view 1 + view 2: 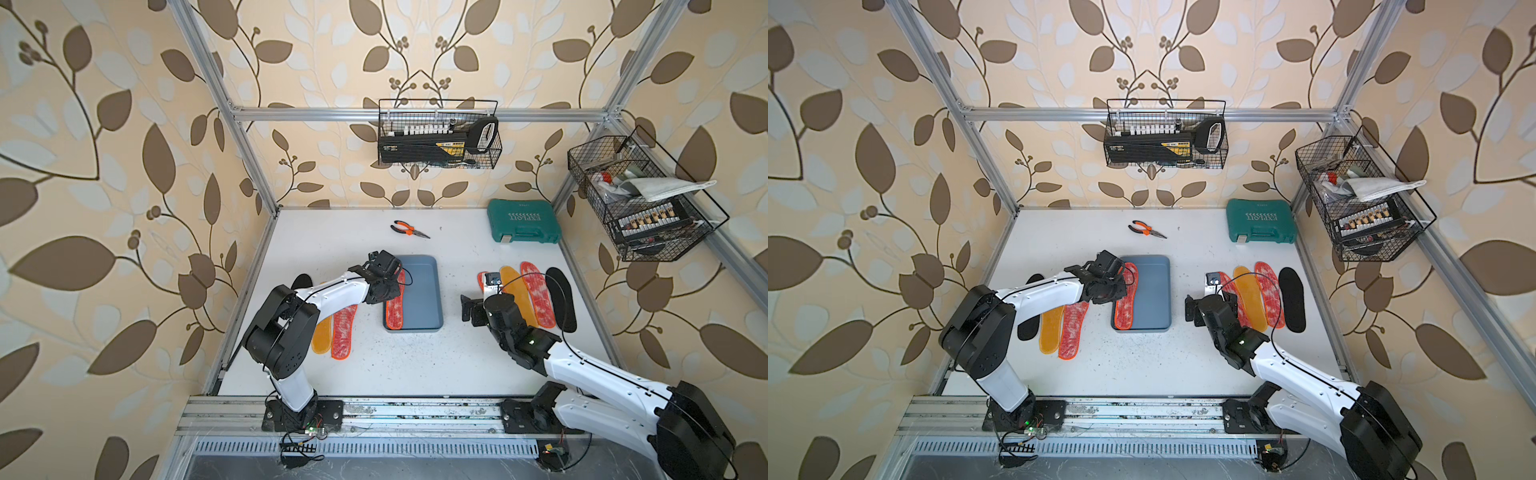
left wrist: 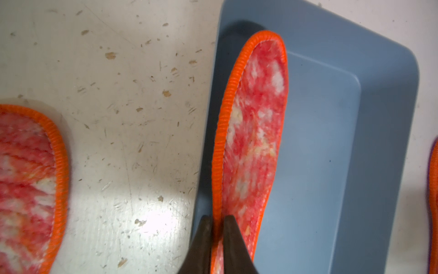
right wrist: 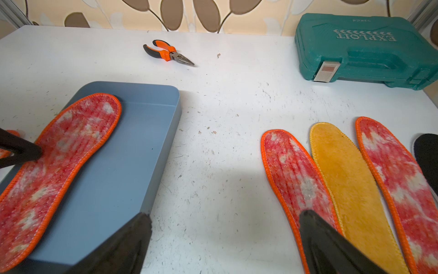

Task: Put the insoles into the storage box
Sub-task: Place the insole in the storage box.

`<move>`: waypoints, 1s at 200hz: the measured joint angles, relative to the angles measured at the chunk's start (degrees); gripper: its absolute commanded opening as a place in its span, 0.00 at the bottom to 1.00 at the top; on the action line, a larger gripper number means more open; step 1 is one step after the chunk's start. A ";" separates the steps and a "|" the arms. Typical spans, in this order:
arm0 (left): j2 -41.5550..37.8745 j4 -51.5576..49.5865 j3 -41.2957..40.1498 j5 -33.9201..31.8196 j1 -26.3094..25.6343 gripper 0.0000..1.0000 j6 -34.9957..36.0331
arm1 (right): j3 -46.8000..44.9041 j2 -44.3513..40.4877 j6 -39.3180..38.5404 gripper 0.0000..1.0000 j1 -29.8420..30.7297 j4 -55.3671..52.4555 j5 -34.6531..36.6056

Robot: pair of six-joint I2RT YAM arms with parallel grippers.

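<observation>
In both top views my left gripper (image 1: 394, 289) sits over the left side of the storage box (image 1: 428, 291). One red-speckled insole (image 1: 395, 313) lies lengthwise along that side. Seven other insoles wait on the tabletop (image 1: 374, 365): three to the box's left and four in a row to its right. My right gripper (image 1: 478, 308) is just beside the nearest red insole (image 1: 482, 277) of that row.

In the left wrist view my fingers (image 2: 231, 237) stand close on either side of the orange edging (image 2: 221, 142). The gap is a sliver, and I cannot tell whether they are pinching it or have let go. The insole's end farthest from my fingers seems to lie inside the box's rim (the box looks long enough for it).

In the right wrist view my right jaws stand wide and hold nothing. One finger (image 3: 331, 249) hangs over the nearest red insole.

I judge this to be the release of the first insole. Next, my left jaws need to spread fully and lift straight up, so the edging doesn't catch. Then the right gripper can close on that red insole's edge.
</observation>
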 measured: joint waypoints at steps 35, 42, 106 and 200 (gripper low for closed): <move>0.00 0.61 0.00 0.83 0.00 0.23 -0.61 | 0.09 0.24 0.00 0.99 0.00 0.00 -0.07; 0.00 0.61 0.00 0.92 0.00 0.23 -0.61 | 0.15 0.26 0.00 0.99 0.00 0.00 -0.17; -2.12 -0.02 -0.09 0.94 -0.02 0.38 -0.42 | 0.52 0.90 -0.11 0.99 0.00 -0.02 -0.20; -31.06 5.90 -18.38 -3.93 9.81 0.99 12.44 | 6.08 2.12 1.62 0.98 -16.17 -7.21 -10.71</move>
